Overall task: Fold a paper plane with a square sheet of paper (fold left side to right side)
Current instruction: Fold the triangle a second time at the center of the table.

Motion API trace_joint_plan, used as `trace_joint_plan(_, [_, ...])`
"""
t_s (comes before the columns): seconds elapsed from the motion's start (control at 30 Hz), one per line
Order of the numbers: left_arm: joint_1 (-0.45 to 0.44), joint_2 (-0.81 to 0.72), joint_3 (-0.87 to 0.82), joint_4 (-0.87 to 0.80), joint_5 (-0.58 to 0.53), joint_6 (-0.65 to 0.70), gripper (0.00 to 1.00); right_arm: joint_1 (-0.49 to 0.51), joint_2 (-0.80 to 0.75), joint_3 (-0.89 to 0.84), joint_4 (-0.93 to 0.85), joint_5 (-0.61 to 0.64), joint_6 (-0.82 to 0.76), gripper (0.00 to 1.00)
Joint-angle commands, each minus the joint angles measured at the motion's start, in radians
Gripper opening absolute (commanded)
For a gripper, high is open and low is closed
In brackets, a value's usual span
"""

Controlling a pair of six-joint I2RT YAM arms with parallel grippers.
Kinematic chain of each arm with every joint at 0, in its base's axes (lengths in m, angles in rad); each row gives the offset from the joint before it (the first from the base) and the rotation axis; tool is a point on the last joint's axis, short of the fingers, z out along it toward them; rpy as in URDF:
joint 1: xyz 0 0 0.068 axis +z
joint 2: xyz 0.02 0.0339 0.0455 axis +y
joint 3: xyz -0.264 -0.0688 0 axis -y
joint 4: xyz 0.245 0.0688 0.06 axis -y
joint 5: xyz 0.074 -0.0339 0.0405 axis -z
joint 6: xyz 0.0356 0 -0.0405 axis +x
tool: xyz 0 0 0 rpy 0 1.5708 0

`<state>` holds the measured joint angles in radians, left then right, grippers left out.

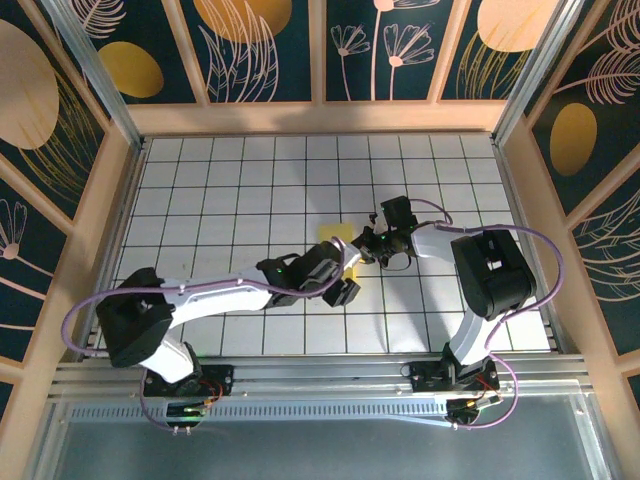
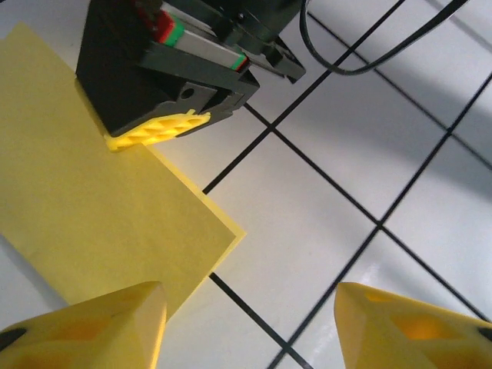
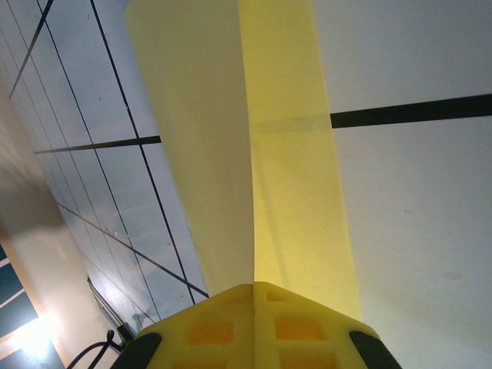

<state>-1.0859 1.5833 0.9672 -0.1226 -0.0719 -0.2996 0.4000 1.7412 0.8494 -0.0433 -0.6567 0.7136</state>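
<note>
- Spanning the whole work cell, the tiled table [image 1: 200, 200] held all the action near its middle.
- Sheet of paper [image 1: 338, 231] sat at the table's middle. It looked creased once and was no pointed plane yet, so most folds seemed left.
- Right gripper [image 3: 254, 296], low over the table's middle, had its jaws together, pinching the sheet's edge.
- Left gripper [image 2: 246, 307] hovered there too, jaws apart, holding nothing.
</note>
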Motion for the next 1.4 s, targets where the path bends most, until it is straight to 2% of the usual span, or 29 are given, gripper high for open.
trace_joint_plan(0.0, [-0.035,0.069,0.068,-0.068,-0.146,0.079,0.63,-0.006,-0.021,0.023,-0.025,-0.015,0.005,0.01])
trace_joint_plan(0.2, [-0.051,0.175,0.122,-0.077,-0.205,0.091,0.67,-0.007,-0.022,0.021,-0.022,-0.018,0.007,0.01])
trace_joint_plan(0.3, [-0.050,0.212,0.151,-0.098,-0.213,0.091,0.75,-0.007,-0.025,0.019,-0.020,-0.018,0.007,0.02])
trace_joint_plan(0.5, [-0.051,0.256,0.174,-0.118,-0.258,0.068,0.73,-0.007,-0.021,0.011,-0.008,-0.021,0.013,0.02])
trace_joint_plan(0.57, [-0.051,0.266,0.180,-0.121,-0.267,0.061,0.65,-0.007,-0.021,0.010,-0.007,-0.024,0.013,0.02])
trace_joint_plan(0.73, [-0.051,0.268,0.186,-0.121,-0.279,0.054,0.40,-0.006,-0.024,0.010,-0.008,-0.022,0.009,0.02])
trace_joint_plan(1.0, [-0.048,0.234,0.166,-0.098,-0.245,0.045,0.01,-0.013,-0.030,0.036,-0.027,-0.017,-0.011,0.03])
trace_joint_plan(1.17, [-0.022,0.225,0.165,-0.089,-0.178,0.026,0.00,-0.029,-0.059,0.064,-0.045,-0.017,-0.027,0.12])
trace_joint_plan(1.37, [0.060,0.172,0.120,-0.024,0.028,0.005,0.00,-0.089,-0.140,0.066,-0.082,0.016,-0.070,0.30])
